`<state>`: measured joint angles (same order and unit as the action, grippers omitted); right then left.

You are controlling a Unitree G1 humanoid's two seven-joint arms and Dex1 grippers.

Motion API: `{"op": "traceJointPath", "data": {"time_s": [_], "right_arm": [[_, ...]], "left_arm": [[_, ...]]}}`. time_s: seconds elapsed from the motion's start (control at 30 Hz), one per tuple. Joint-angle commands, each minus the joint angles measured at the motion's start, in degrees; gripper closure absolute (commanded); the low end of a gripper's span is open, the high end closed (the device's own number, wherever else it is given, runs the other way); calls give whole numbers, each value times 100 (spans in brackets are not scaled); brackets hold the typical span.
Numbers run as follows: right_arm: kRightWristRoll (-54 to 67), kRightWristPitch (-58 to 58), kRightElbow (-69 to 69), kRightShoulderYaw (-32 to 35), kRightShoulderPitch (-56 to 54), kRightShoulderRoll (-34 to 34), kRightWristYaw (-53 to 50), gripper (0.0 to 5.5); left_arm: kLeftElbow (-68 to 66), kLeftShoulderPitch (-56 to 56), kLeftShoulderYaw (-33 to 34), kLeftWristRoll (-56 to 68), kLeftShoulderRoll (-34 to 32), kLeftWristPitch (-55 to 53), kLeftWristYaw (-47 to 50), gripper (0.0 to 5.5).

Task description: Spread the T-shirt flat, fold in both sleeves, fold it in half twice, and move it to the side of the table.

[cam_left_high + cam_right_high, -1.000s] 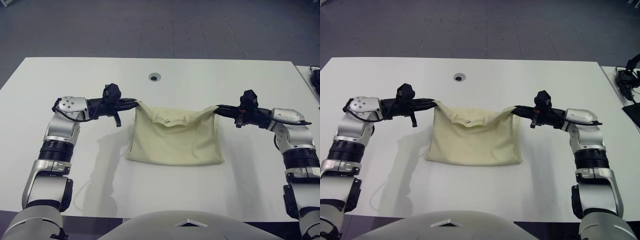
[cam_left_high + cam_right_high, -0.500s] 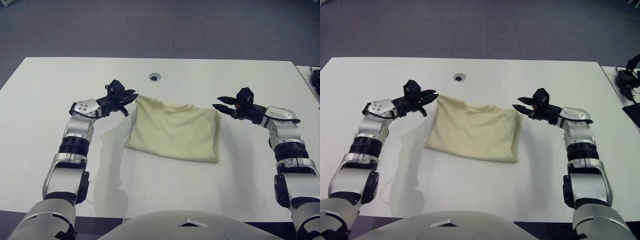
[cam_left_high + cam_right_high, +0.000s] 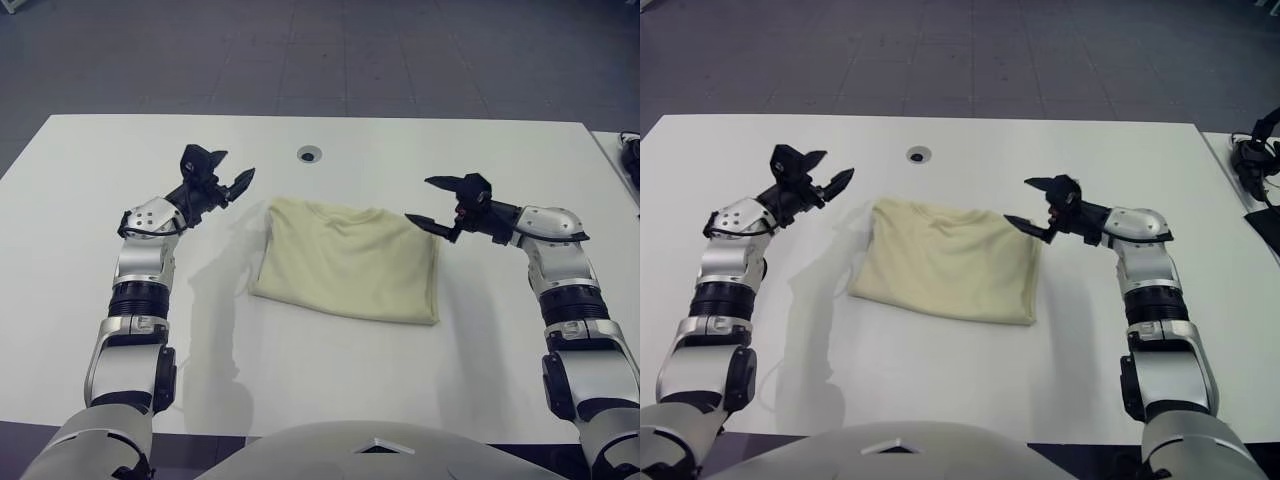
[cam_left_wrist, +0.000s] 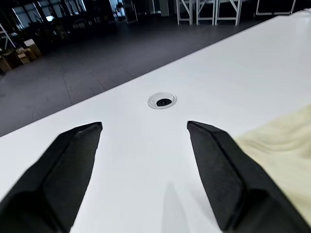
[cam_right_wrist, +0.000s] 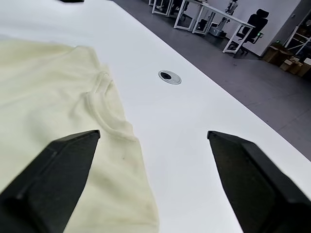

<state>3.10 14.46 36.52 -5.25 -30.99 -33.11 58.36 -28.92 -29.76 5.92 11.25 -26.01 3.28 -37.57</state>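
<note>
My left gripper (image 3: 232,168) and right gripper (image 3: 420,200) both hang with fingers apart, holding nothing, at the far corners of the T-shirt (image 3: 350,258); I judge the fold is laid down and needs no grip. The shirt lies in the middle of the table (image 3: 500,150), a pale yellow folded rectangle, slightly rumpled, not yet at the side.

Round cable grommet (image 3: 310,154), grey tiled floor (image 3: 350,50) beyond, black cabled gear (image 3: 1252,150) at far right.
</note>
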Motion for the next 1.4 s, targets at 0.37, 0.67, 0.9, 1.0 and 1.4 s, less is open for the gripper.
{"op": "traceJointPath", "data": {"time_s": [0.37,0.67,0.9,1.0,1.4], "right_arm": [[-2731,1740,2176,-1691,-930,-508,-1387,10],[-2194,1466,-920,-1749,836,-2580,295,10],[-685,75,-4197,-1431,2184,-3203,1212,10],[-732,-112,-4775,-1555,2406,-3032,1240,10],[-1109,49,-4828,-2010,2353,-1712,576,10]], "left_arm": [[2985,1544,603,470,-273,-833,345,11],[4172,2193,774,573,-316,-1186,527,11],[4809,2540,637,673,-207,-1060,450,11],[4930,2551,567,709,-191,-1099,455,11],[4826,2671,333,682,-196,-1027,370,11]]}}
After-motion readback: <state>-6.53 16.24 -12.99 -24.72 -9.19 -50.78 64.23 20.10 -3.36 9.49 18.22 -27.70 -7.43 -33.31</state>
